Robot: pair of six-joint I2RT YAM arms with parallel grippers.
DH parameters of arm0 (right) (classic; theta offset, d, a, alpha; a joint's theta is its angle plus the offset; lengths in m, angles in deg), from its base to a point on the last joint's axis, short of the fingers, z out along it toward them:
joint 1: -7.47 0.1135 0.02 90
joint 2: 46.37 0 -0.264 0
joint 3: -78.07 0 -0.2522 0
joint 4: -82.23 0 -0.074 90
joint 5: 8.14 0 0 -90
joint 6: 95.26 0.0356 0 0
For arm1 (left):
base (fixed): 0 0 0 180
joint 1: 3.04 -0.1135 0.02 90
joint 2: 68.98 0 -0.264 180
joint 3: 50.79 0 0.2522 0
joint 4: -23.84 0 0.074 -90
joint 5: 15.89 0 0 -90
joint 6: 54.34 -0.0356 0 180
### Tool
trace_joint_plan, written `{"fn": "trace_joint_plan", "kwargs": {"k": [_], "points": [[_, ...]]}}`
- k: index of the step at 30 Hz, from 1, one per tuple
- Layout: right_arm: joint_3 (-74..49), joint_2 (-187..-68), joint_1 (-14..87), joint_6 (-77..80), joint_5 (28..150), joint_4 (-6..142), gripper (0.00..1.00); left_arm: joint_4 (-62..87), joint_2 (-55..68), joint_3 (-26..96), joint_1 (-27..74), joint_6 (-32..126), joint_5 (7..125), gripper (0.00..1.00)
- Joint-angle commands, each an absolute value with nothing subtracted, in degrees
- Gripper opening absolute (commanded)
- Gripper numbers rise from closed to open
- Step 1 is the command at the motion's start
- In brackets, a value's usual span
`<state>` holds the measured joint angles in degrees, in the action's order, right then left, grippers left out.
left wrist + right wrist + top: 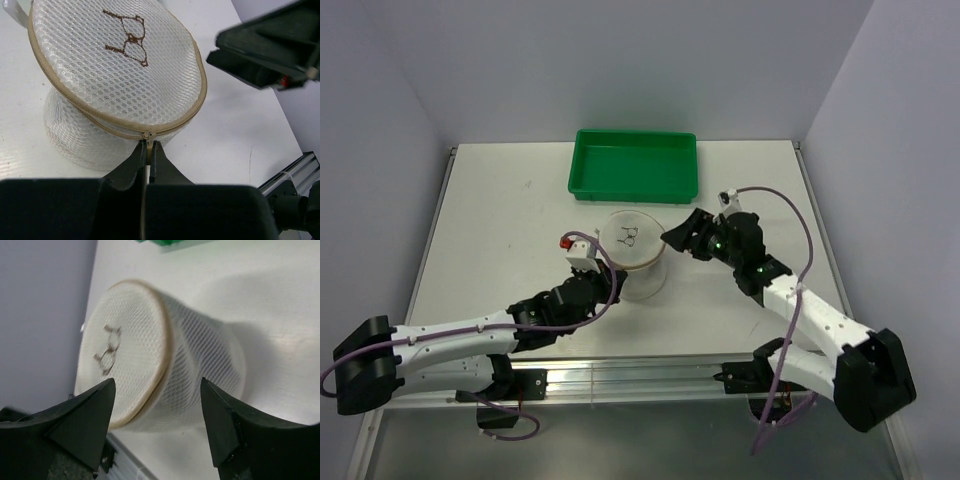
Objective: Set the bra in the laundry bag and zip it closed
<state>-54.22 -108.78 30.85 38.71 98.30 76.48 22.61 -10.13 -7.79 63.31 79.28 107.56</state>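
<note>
Closed left hand grips laundry bag zip; white table, lilac walls.

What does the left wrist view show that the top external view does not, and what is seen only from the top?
Only the left wrist view shows the zip pull pinched between the shut left fingers at the bag's near rim. Only the top external view shows the green tray beyond the bag, and both arms whole. Both views show the laundry bag with a brown drawing on its lid, and the open right fingers beside it.
</note>
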Motion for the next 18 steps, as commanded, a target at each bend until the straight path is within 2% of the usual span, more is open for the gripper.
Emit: {"fn": "trace_joint_plan", "kwargs": {"k": [1,7,9,11,12,13,16,17,18], "points": [[-58.7,-101.8,34.4,41.3,96.3,77.3,0.77,27.9,-8.3,-5.4,63.5,78.3,106.7,0.0],[-65.0,-98.9,42.6,48.4,97.8,85.0,0.74,29.3,-6.1,-3.7,63.5,77.4,103.7,0.0],[-64.4,-100.8,43.2,49.8,99.7,87.0,0.65,30.1,-5.5,-3.6,63.5,77.8,102.9,0.0],[-63.4,-102.5,43.5,49.2,100.0,87.2,0.63,31.1,-4.6,-3.5,63.5,77.8,100.9,0.0],[-62.8,-103.1,43.6,49.2,99.4,87.1,0.55,31.6,-4.3,-3.5,63.5,77.9,100.6,0.0],[-62.6,-103.7,43.6,49.5,99.3,87.5,0.52,31.6,-3.8,-3.5,63.5,78.2,100.1,0.0],[-61.6,-105.3,43.5,49.4,98.9,88.9,0.53,32.0,-3.8,-4.2,63.5,78.0,99.5,0.0],[-61.3,-106.0,43.5,49.5,99.5,89.5,0.56,32.1,-3.8,-4.4,63.5,78.1,99.2,0.0],[-60.7,-106.2,43.5,49.5,100.3,90.0,0.65,31.4,-3.9,-4.4,63.5,78.1,99.3,0.0]]}}
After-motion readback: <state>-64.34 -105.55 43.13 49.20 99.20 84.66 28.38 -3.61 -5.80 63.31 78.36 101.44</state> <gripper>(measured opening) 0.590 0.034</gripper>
